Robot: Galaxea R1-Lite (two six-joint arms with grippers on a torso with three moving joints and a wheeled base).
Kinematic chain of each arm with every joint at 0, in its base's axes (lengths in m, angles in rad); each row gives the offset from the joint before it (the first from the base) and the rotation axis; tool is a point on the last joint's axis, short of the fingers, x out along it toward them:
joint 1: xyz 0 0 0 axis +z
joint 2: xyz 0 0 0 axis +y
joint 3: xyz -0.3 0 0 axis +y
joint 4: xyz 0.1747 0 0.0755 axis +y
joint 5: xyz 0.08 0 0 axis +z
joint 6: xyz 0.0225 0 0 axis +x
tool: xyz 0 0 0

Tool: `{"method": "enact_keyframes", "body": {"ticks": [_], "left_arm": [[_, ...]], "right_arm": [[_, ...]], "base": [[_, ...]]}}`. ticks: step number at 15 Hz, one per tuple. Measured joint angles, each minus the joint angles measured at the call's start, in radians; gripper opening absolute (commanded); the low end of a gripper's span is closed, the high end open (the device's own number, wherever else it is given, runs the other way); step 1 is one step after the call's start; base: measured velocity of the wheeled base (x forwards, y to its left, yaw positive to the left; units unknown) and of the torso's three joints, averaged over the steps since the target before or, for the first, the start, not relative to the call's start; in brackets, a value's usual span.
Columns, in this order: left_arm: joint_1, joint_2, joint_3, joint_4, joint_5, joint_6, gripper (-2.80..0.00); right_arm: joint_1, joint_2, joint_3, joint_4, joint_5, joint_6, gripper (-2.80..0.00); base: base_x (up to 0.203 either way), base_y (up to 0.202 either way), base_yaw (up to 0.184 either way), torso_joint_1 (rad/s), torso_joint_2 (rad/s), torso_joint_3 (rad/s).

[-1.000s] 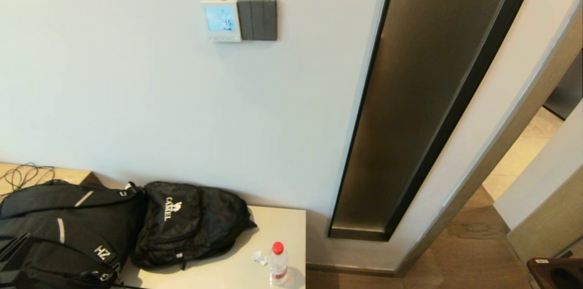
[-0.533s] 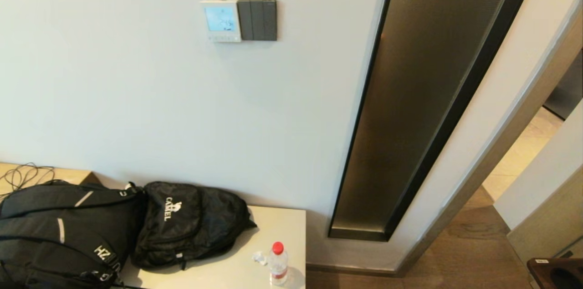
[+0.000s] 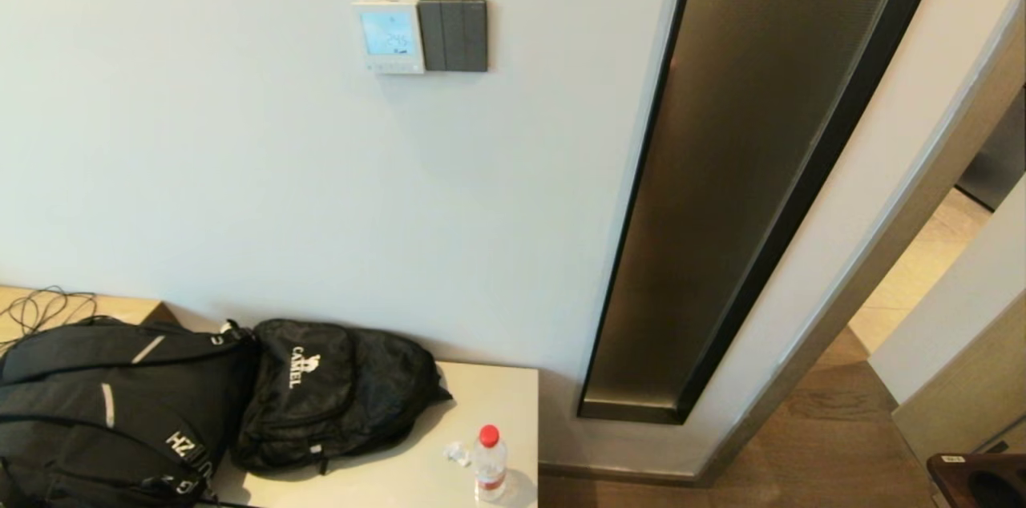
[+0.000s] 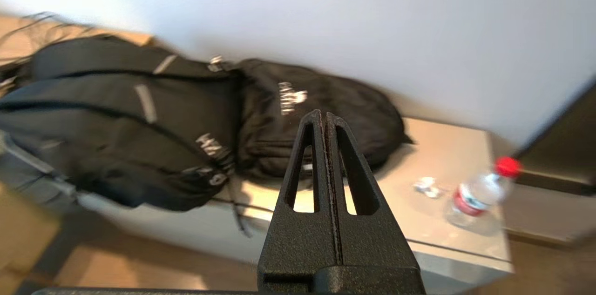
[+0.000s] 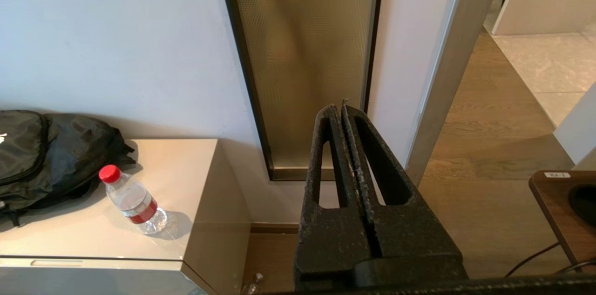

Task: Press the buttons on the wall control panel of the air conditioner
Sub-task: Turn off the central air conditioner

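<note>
The air conditioner's wall control panel (image 3: 389, 35) is a small white square with a lit pale blue screen, high on the wall in the head view. Its row of tiny pale buttons (image 3: 390, 66) runs along its lower edge. A dark grey three-rocker switch plate (image 3: 453, 34) sits right beside it. Neither gripper shows in the head view. My left gripper (image 4: 324, 116) is shut and empty, low down in front of the black backpacks. My right gripper (image 5: 339, 109) is shut and empty, low down facing the dark glass strip.
Two black backpacks (image 3: 160, 404) lie on a beige cabinet (image 3: 497, 388) below the panel. A water bottle with a red cap (image 3: 489, 461) and a crumpled wrapper (image 3: 457, 453) sit on the cabinet's right part. A tall dark glass strip (image 3: 745, 171) runs down the wall. A brown stool (image 3: 978, 480) stands at the lower right.
The display on the panel's screen has changed and now shows digits more plainly. A dark edge at the head view's lower left corner has dropped out of sight.
</note>
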Motion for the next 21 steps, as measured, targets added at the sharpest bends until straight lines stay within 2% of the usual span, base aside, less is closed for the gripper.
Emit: {"method": "enact_keyframes", "body": {"ticks": [3,5,14,16,21], "left_arm": [[0.007,-0.094,-0.012,0.102,-0.064,-0.002,-2.80],[0.009,-0.144,-0.015,0.137,-0.083,0.000,-2.80],[0.009,-0.182,-0.011,0.124,-0.091,-0.003,-2.80],[0.009,-0.183,0.000,0.092,-0.087,-0.013,-2.80],[0.010,-0.183,0.025,0.059,-0.091,0.011,-2.80]], "right_arm": [[0.000,0.000,0.000,0.000,0.000,0.000,-2.80],[0.000,0.000,0.000,0.000,0.000,0.000,-2.80],[0.000,0.000,0.000,0.000,0.000,0.000,-2.80],[0.000,0.000,0.000,0.000,0.000,0.000,-2.80],[0.000,0.000,0.000,0.000,0.000,0.001,-2.80]], "base": [[0.000,0.000,0.000,0.000,0.00,0.000],[0.000,0.000,0.000,0.000,0.00,0.000],[0.000,0.000,0.000,0.000,0.00,0.000],[0.000,0.000,0.000,0.000,0.00,0.000],[0.000,0.000,0.000,0.000,0.00,0.000]]}}
